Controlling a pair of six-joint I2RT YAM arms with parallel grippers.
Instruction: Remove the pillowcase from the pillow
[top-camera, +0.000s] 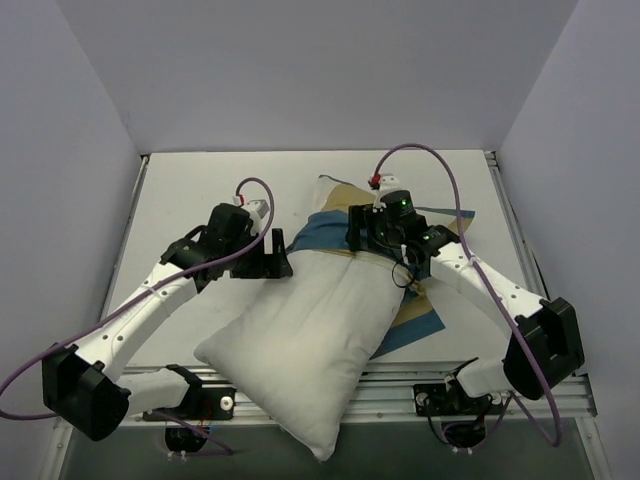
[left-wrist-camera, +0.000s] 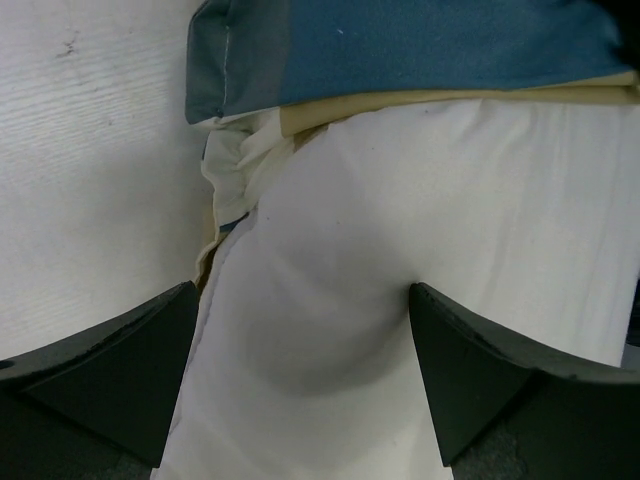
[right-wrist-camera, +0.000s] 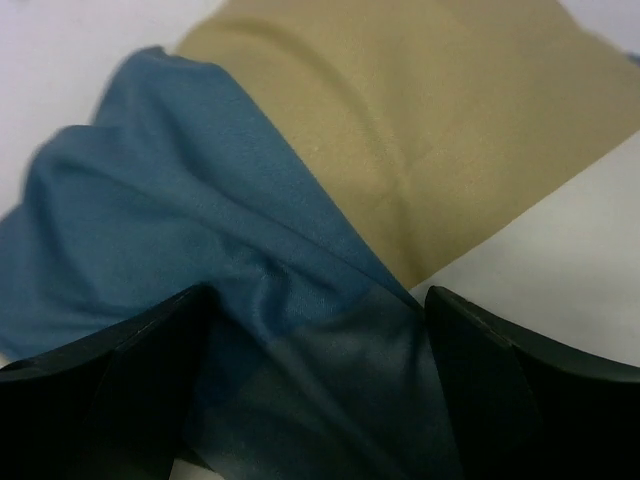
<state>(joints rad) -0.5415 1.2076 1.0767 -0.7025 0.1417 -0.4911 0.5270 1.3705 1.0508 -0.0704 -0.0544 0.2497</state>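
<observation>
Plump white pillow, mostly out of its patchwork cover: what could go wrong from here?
The plump white pillow overhangs the near edge of the white table; more pulling could drop it. The open left pincer sits over the pillow, not the blue-tan-white patchwork pillowcase, so closing may pinch the pillow itself.

A white table is seen, on which a plump white pillow is laid diagonally, its near corner carried out past the near edge. The pillow's far end is covered by the bunched blue, tan and white pillowcase, which is spread flat on the surface toward the right edge.
</observation>
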